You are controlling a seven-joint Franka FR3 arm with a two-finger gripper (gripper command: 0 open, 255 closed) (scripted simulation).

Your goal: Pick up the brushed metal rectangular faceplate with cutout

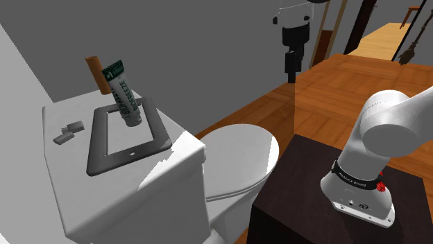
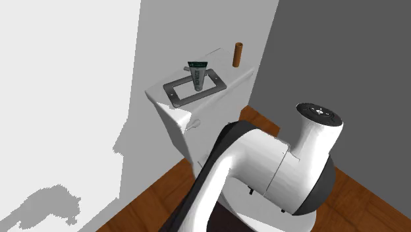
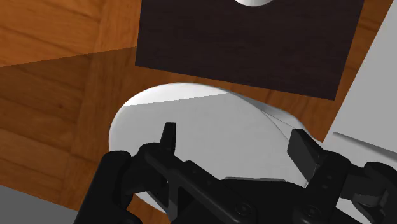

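Gripper [image 3: 236,145] open, fingers spread wide, nothing between them. Beneath it in the wrist view, white toilet lid [image 3: 191,114], dark stand [image 3: 242,44] and wooden floor [image 3: 57,95]. In the shoulder view, hanging high, well apart from the tank. Dark grey rectangular faceplate [image 1: 132,149] flat on the white tank lid [image 1: 62,111], untouched. Green-and-white tube [image 1: 121,93] standing inside the cutout. Brown cylinder [image 1: 96,73] upright just behind the faceplate, near the wall. Small grey object [image 1: 67,133] beside the faceplate, toward the shoulder view's left.
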